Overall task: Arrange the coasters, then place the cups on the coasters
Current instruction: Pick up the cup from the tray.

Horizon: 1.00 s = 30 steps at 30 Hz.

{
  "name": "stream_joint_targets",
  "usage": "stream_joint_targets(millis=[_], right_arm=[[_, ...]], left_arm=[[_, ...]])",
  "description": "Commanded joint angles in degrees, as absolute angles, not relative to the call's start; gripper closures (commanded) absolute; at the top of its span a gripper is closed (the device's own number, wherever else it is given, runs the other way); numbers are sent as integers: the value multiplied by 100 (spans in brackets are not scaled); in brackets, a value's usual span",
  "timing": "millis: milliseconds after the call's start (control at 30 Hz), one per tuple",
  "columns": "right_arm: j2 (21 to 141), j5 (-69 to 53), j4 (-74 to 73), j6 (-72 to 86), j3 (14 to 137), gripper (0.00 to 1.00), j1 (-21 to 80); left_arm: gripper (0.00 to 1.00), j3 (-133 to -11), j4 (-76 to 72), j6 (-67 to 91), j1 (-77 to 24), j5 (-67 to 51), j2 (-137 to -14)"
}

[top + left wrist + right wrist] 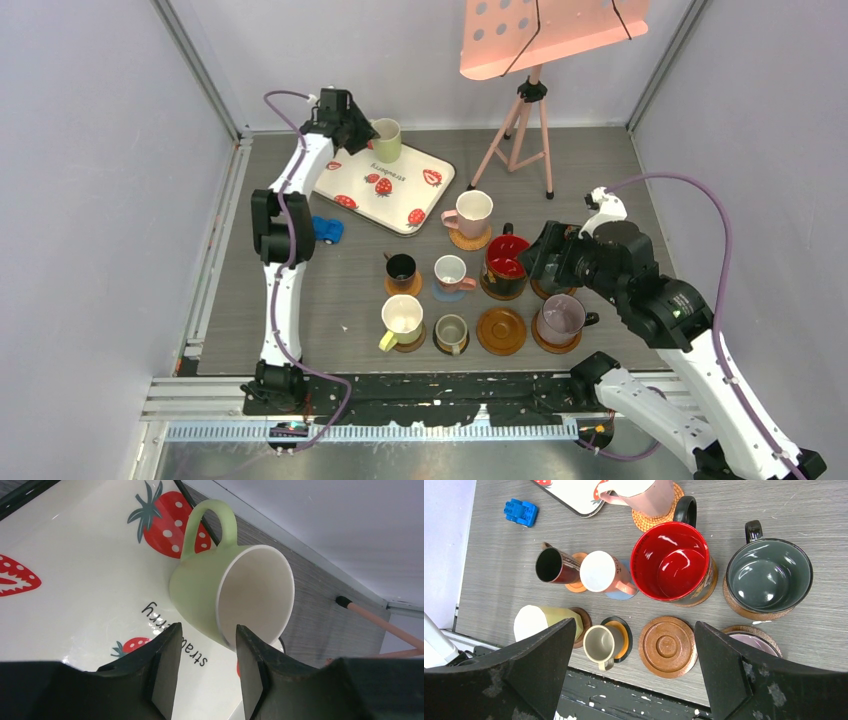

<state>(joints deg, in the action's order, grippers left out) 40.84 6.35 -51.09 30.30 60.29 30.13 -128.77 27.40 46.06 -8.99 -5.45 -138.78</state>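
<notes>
Left gripper is out at the far left of the table, roughly eleven o'clock from the cluster of cups, right over the white strawberry tray. The pale green mug stands on the tray's far corner, dead ahead of the fingertips at twelve o'clock. Its lower rim just meets the tip of the right-hand finger; the jaws stand partly open, with printed tray showing through the gap and nothing clamped between them.

The mug is matt yellow-green outside and cream-white inside, and it is empty; its loop handle points to about eleven o'clock in the wrist view.

Right gripper hangs over the near rows, jaws spread as wide as they go and holding nothing. Below the gap, at about five o'clock, lies a bare glossy brown coaster with ringed grooves. The big red-inside mug sits at one o'clock on its own disc.

From overhead the green mug is small beside the left gripper's black head, and its handle is lost. Only the left wrist view shows how close rim and finger come. The overhead view hides the grey mug under the right arm, while the right wrist camera shows it plainly on a brown coaster at three o'clock of the red one. That camera catches only a sliver of the mauve cup, which the overhead view shows whole.
</notes>
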Motion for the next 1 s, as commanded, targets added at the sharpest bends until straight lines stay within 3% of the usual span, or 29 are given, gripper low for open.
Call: stream_joint_targets(millis=[0,167,433,600,833,967], right_arm=[[4003,680,-5010,3106,6064,4,2997],[3950,674,-5062,3138,6039,4,2997],[3951,670,-5095,3158,6117,4,2997],[3890,667,-5130,3165,6126,4,2997],[3764,635,-5109,3271,5970,4,2997],[3732,558,-5076,3294,5947,4,2997]], left_arm=[[55,-12759,2652,4579,-871,-675,-13958],[57,-12691,2515,4653,-883,-719,-13957],[70,-12271,2373,4639,-870,-668,-13713],[72,-12207,2551,4575,-870,-671,-13665],[98,-11619,2258,4464,-776,-659,-13174],[100,-11518,2273,4143,-756,-538,-12728]])
